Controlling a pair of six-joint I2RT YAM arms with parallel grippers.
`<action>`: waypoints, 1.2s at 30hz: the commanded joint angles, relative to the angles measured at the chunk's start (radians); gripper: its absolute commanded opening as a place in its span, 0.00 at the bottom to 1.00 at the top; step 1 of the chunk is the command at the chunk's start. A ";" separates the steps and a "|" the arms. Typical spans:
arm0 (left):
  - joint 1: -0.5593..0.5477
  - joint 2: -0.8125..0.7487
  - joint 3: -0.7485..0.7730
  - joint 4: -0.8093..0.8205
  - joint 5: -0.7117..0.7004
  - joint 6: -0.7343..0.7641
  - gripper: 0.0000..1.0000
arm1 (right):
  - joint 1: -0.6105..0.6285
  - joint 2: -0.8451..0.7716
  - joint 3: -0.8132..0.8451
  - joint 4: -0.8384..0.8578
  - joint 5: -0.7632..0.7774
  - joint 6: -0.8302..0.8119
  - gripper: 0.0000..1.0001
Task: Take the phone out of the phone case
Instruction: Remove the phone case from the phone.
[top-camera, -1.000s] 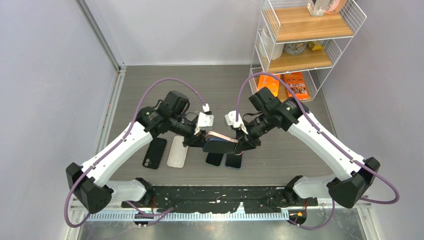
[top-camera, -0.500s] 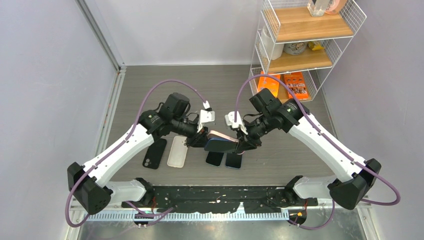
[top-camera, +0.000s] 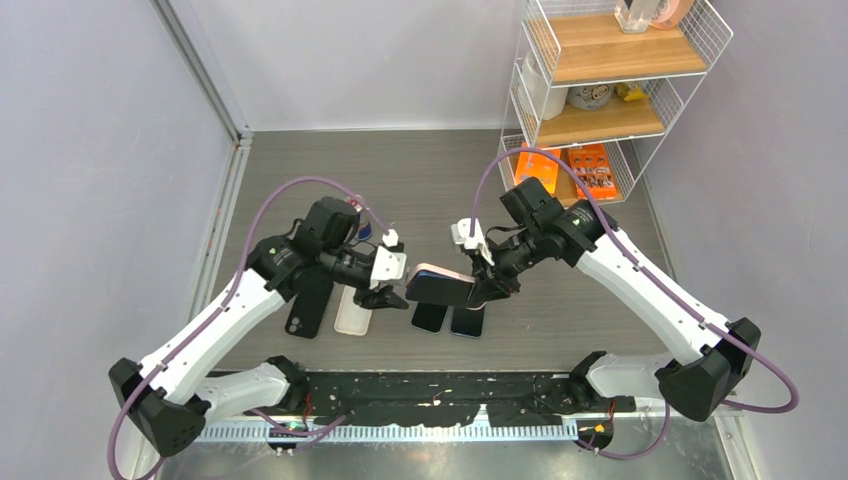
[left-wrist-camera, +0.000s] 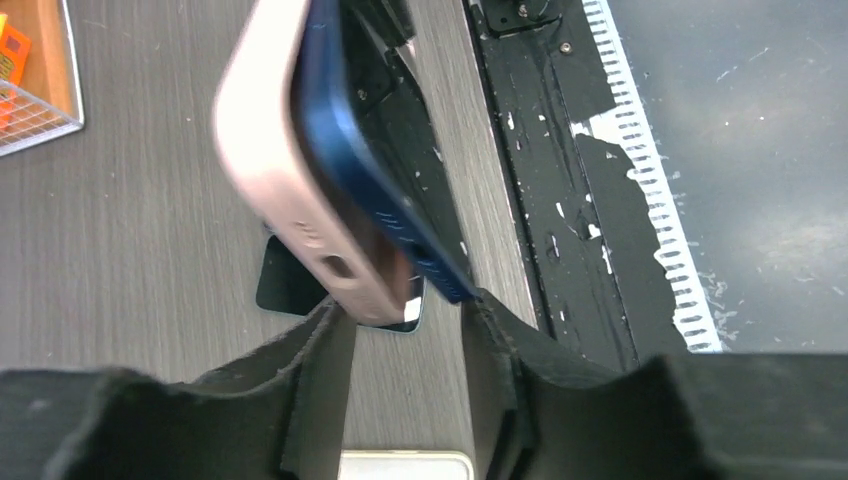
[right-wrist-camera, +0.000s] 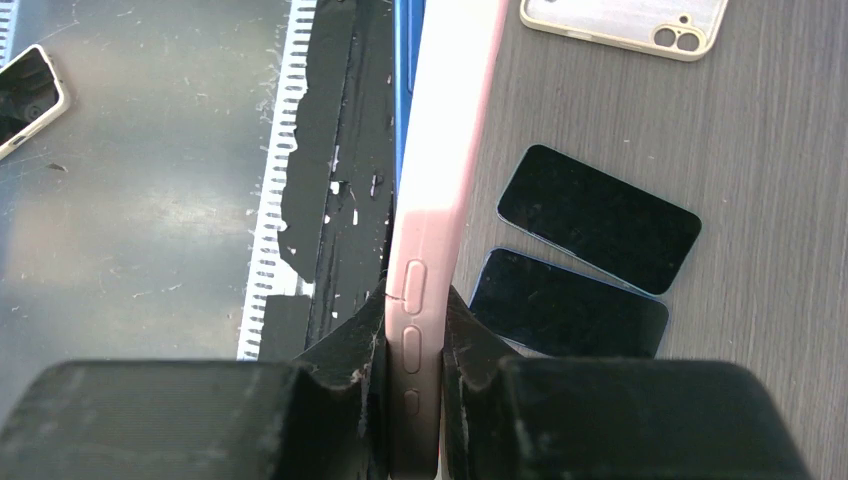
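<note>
Hanging above the worktop (top-camera: 400, 170) in the top view, the phone case (top-camera: 440, 287) sits in the right tool (top-camera: 482, 290), with the left tool (top-camera: 392, 296) just beside its left end. Left wrist: that tool's jaws stand spread, holding nothing, and the blue phone (left-wrist-camera: 360, 150) is levered partly out. Right wrist: the tool pinches the case's edge. Full separation remains to be done.

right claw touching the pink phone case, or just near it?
Touching. Right wrist view: fingers of the right claw press both sides of the pink phone case, no gap.
</note>
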 joint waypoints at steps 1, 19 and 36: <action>0.012 -0.067 0.006 -0.061 -0.011 0.118 0.50 | -0.024 -0.019 0.023 0.022 -0.067 -0.004 0.05; 0.028 -0.187 -0.004 -0.065 0.090 -0.140 0.62 | -0.066 -0.010 0.031 0.011 -0.103 -0.012 0.05; 0.028 -0.109 -0.027 0.080 0.068 -0.289 0.62 | -0.067 -0.016 0.029 0.006 -0.117 -0.017 0.06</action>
